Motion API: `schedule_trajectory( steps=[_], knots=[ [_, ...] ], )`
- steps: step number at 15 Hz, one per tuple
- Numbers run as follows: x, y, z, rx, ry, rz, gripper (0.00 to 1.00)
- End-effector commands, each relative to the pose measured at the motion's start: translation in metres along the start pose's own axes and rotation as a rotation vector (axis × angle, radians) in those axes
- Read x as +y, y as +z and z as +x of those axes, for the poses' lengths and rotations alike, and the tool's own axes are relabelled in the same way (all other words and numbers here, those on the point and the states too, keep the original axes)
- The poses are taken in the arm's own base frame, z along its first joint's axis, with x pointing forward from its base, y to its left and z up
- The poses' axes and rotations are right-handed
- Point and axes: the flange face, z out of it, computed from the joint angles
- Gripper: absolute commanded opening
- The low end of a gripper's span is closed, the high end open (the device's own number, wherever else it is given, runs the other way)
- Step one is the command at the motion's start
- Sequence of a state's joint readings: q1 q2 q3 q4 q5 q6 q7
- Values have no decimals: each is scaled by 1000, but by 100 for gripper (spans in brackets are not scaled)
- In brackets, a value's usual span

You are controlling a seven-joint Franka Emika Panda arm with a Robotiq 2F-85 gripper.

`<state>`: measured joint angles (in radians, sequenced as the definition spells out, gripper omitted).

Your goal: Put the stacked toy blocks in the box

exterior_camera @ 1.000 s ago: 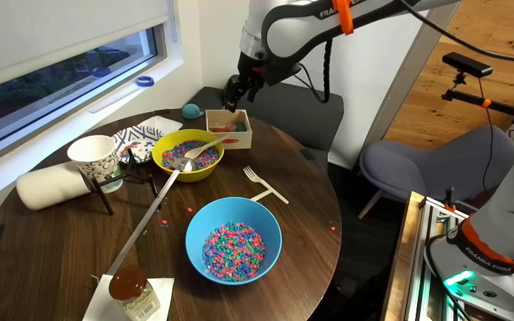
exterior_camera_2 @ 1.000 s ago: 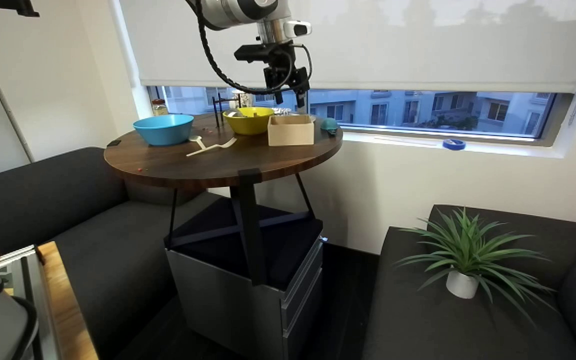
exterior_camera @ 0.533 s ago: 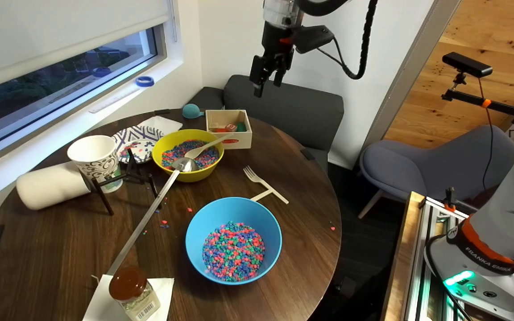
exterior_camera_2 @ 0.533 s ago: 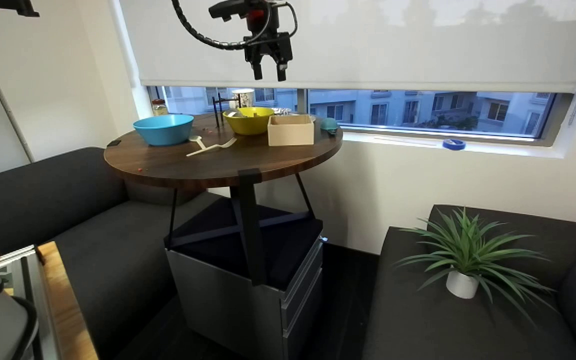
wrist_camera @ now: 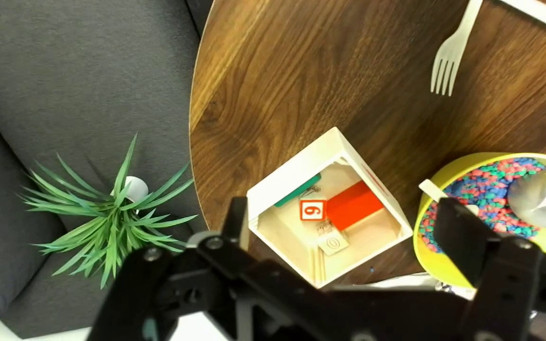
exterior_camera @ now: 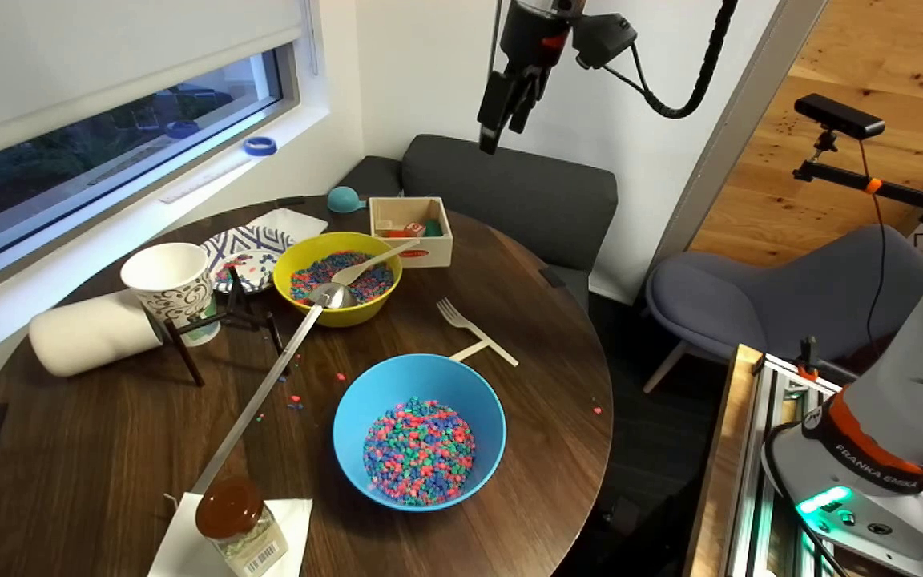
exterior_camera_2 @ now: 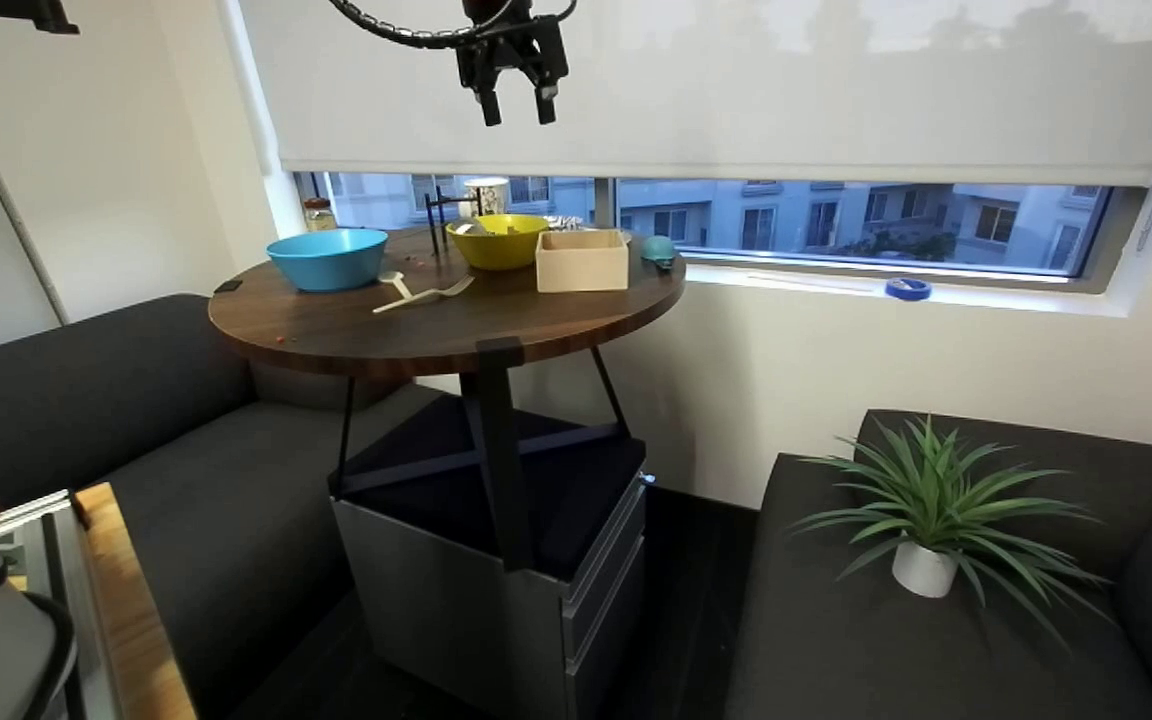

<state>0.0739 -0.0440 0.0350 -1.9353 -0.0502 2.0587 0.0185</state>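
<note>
The box (exterior_camera: 437, 250) of light wood stands on the table and shows in an exterior view (exterior_camera_2: 582, 270) and the wrist view (wrist_camera: 296, 166). Inside it in the wrist view lie a reddish-orange block (wrist_camera: 354, 204), a block with a red-framed 6 (wrist_camera: 313, 210), a pale block marked 0 (wrist_camera: 333, 242) and a green piece (wrist_camera: 298, 190). The 6 block touches or nearly touches the reddish-orange one; whether they are stacked I cannot tell. My gripper (exterior_camera_2: 519, 118) is open and empty, high above the table, also in an exterior view (exterior_camera: 504, 135). Its fingers frame the box from above (wrist_camera: 344, 213).
A yellow bowl (exterior_camera: 336, 318) with a spoon and ladle stands beside the box. A blue bowl (exterior_camera: 419, 502) of sprinkles and a fork (exterior_camera: 473, 330) lie nearer. A black stand (exterior_camera: 183, 353), cup (exterior_camera: 169, 280) and jar (exterior_camera: 239, 525) stand farther off.
My open gripper has risen and moved away from just above the box. The box and the blocks in it have not visibly moved.
</note>
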Motion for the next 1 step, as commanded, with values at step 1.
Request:
schedule_trajectory(
  steps=[1],
  knots=[
    [0,1,1,-4,1,0,100]
  ],
)
